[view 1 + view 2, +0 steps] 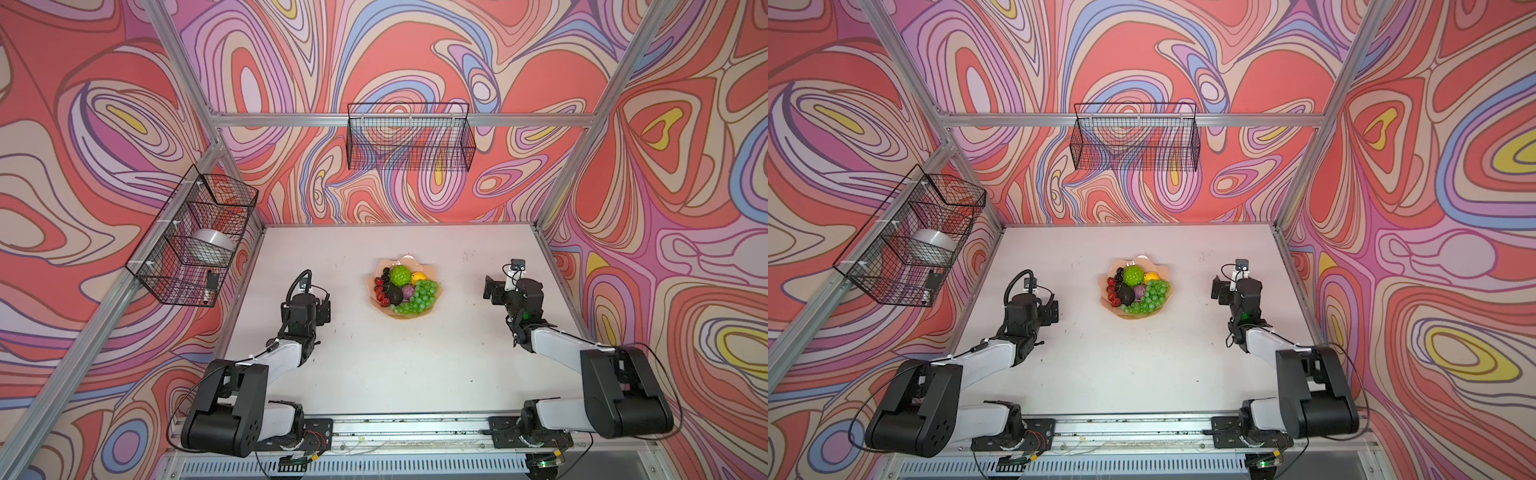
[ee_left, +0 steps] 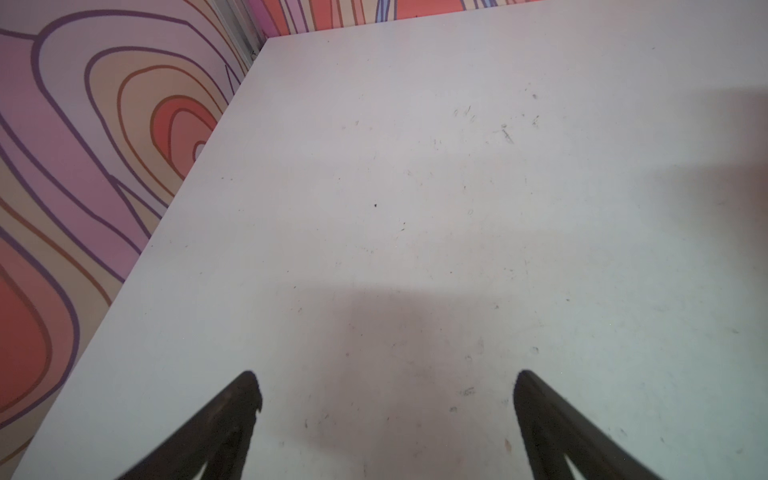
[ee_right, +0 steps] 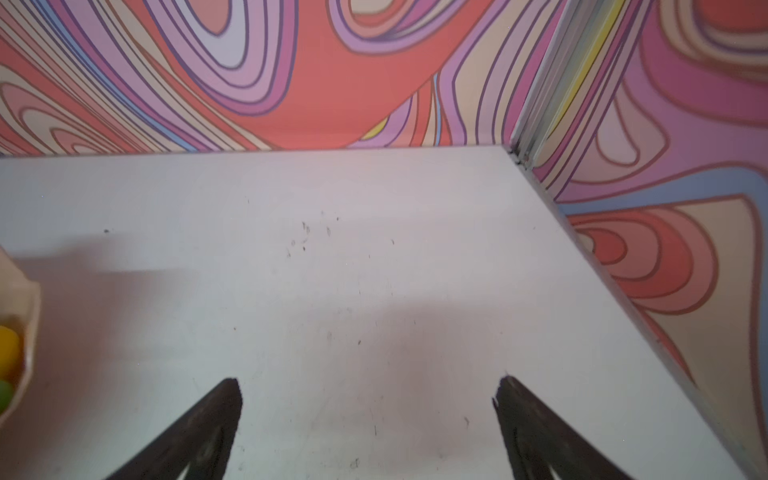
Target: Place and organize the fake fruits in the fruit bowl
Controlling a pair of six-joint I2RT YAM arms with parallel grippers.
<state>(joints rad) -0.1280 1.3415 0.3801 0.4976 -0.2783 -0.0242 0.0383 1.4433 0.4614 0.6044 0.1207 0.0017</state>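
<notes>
The peach-pink fruit bowl [image 1: 400, 260] [image 1: 1134, 261] stands mid-table in both top views, and the fake fruits lie inside it. They are a bumpy green ball [image 1: 400, 275], a yellow lemon [image 1: 418, 277], a green grape bunch [image 1: 420, 296], a purple ball [image 1: 408, 291], a dark avocado [image 1: 392, 294] and red cherries [image 1: 379, 291]. My left gripper [image 1: 324, 311] [image 2: 386, 386] hovers left of the bowl, open and empty over bare table. Right of the bowl, my right gripper [image 1: 493, 289] [image 3: 370, 390] is open and empty too. The right wrist view catches only the bowl's edge [image 3: 30, 299], the lemon [image 3: 8, 349] and a bit of green fruit.
A black wire basket [image 1: 409, 137] hangs on the back wall. Another wire basket [image 1: 195, 237] on the left wall holds a white round object [image 1: 214, 245]. Patterned walls and metal posts close in the white table [image 1: 415, 365] on three sides.
</notes>
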